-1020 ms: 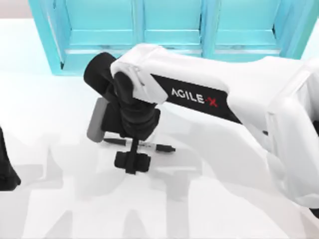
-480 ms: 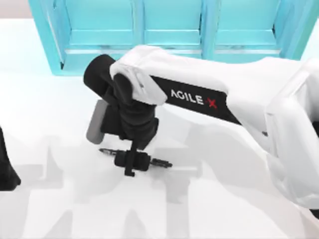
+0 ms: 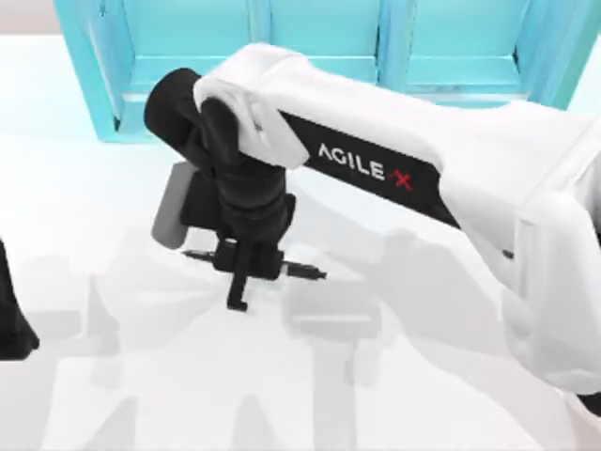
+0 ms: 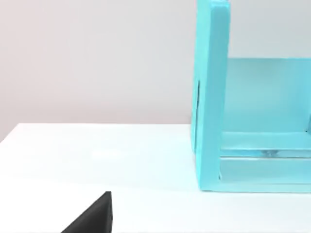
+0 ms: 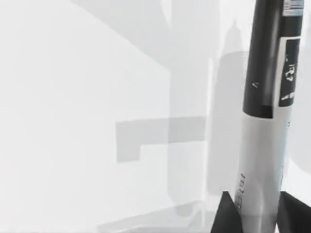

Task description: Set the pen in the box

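While the right arm reached across the white table (image 3: 94,376) from the top view's right, its right gripper (image 3: 246,261) was clamped on the pen (image 3: 302,272), held level above the table at centre-left. Most of the barrel was hidden behind the fingers; only its thin ends stuck out on either side. From the right wrist, the pen's grey band and dark print showed between two fingertips (image 5: 224,216). Behind stood the turquoise shelf unit (image 3: 319,56), cut off at the top. At the left edge sat the left arm (image 3: 11,319), parked; whether its fingers were apart I could not tell.
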`<state>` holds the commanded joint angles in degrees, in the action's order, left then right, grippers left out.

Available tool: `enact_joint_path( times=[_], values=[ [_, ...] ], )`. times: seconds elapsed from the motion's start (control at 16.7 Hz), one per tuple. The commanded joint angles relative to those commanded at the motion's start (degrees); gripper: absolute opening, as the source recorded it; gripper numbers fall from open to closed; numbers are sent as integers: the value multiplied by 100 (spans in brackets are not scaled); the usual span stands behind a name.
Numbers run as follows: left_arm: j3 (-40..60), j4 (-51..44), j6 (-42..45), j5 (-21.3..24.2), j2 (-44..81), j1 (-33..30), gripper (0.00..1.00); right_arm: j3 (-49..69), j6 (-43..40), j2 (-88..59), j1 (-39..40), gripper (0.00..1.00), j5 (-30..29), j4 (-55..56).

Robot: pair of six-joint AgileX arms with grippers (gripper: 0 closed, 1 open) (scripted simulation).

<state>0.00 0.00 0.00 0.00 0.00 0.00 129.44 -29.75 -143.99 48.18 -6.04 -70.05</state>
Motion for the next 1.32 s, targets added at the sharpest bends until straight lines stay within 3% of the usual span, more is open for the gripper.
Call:
enact_joint_path(
  times=[0.36, 0.84, 1.08, 1.32],
  values=[
    [0, 0, 0, 0, 0, 0, 100, 1492, 4, -53, -21, 0, 22, -1410],
    [0, 0, 0, 0, 0, 0, 100, 1539, 197, 64, -172, 0, -11, -1542],
    [0, 0, 0, 0, 0, 0, 100, 1428, 1282, 532, -1084, 0, -181, -2028],
    [0, 0, 0, 0, 0, 0, 100, 1078, 3270, 994, -2488, 0, -401, -2703]
  ],
)
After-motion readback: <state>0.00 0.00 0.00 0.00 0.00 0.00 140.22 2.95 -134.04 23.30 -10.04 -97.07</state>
